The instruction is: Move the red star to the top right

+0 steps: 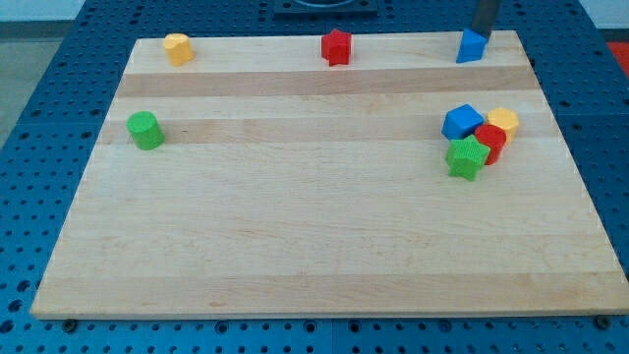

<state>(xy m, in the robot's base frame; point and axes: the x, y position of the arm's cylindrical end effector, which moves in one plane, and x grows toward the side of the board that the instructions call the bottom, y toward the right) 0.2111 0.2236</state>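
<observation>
A: Camera view: the red star (336, 46) is sitting at the far edge of the wooden board (295, 246), roughly midway between the left and right sides.

B: And the rod?

A: The dark rod is coming down at the far right, and the arm's tip (482, 32) is resting just behind the blue block (472, 46), apparently touching it, well apart from the red star. The arm is carrying no pincer, so nothing is opening, closing or gripping.

B: What else is lying on the board?

A: A yellow block (177, 48) is sitting at the far left, and a green cylinder (145, 130) is standing nearer on the left. On the right, four blocks are huddling together: a blue one (462, 121), a yellow one (503, 122), a red one (490, 140) and a green star (467, 157) nearest the camera.
</observation>
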